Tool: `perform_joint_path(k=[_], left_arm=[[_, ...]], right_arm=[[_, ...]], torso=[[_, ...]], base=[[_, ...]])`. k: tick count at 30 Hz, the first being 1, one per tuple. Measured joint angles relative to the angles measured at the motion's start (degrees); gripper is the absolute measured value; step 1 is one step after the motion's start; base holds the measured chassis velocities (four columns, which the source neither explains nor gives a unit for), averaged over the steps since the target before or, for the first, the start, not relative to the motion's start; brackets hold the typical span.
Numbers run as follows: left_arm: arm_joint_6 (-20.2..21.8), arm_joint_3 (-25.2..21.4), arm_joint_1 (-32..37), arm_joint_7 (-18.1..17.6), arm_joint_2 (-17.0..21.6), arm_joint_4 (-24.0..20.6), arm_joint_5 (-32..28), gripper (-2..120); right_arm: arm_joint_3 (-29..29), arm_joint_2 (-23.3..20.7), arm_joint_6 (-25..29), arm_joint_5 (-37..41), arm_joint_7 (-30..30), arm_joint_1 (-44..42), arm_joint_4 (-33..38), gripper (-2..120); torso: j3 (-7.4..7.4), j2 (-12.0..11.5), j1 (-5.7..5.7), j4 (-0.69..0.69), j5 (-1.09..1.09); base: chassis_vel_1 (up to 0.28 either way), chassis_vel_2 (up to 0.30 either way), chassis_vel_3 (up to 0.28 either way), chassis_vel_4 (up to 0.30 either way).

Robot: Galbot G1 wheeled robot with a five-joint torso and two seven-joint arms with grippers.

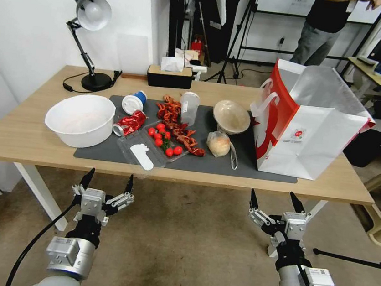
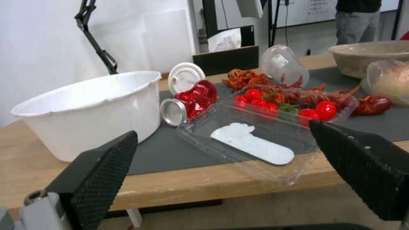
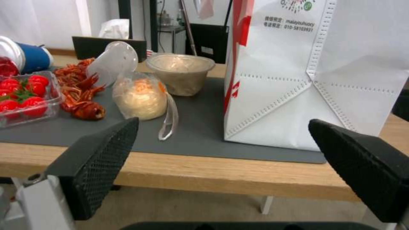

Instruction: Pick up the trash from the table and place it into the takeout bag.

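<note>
Fingers (image 1: 91, 176) of both the left gripper (image 1: 108, 178) and right gripper (image 1: 275, 197) hang spread and empty before the long light-wood desk (image 1: 26, 135), so approach the crushed red can (image 1: 130, 123) squarely before lifting toward the large white paper takeout bag (image 1: 313, 129).

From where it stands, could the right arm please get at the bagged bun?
Probably yes: the right gripper hangs open in front of the table edge, and the bun lies near that edge, left of the takeout bag, with nothing in front.

Your two arms, silver and black

Your left gripper (image 1: 108, 181) and right gripper (image 1: 275, 199) carry black pointed fingers (image 2: 100, 172) with dimpled pads; behind each claw sits a silver block, a black wrist, a grey cuff and a black cable.
</note>
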Motion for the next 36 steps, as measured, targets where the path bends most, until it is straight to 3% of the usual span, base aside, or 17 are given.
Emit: perform_joint_path(k=[28,31,33,34,36], left_arm=[[0.38,0.02,0.01,-0.25,0.06,-0.21,-0.34,100],[2.46,0.19,0.17,-1.81,0.50,-1.80,-2.12,100],[8.34,0.83,0.65,-6.32,1.74,-6.43,-6.99,100],[8.34,0.83,0.65,-6.32,1.74,-6.43,-6.99,100],[14.76,1.54,1.16,-11.24,3.16,-10.96,-12.31,100]], right_arm=[[0.12,0.01,-0.46,0.13,-0.13,-0.17,0.33,100],[1.00,0.12,-2.60,0.87,-0.95,-0.97,1.92,100],[3.56,0.51,-8.58,2.95,-3.30,-3.21,6.34,100],[3.56,0.51,-8.58,2.95,-3.30,-3.21,6.34,100],[6.19,0.92,-14.87,5.19,-5.80,-5.51,10.71,100]], torso=[[0.00,0.00,0.00,0.00,0.00],[0.00,0.00,0.00,0.01,0.00],[0.00,0.00,0.00,0.00,0.00],[0.00,0.00,0.00,0.00,0.00],[0.00,0.00,0.00,0.00,0.00]], base=[[0.000,0.000,0.000,0.000],[0.000,0.000,0.000,0.000],[0.000,0.000,0.000,0.000],[0.000,0.000,0.000,0.000],[0.000,0.000,0.000,0.000]])
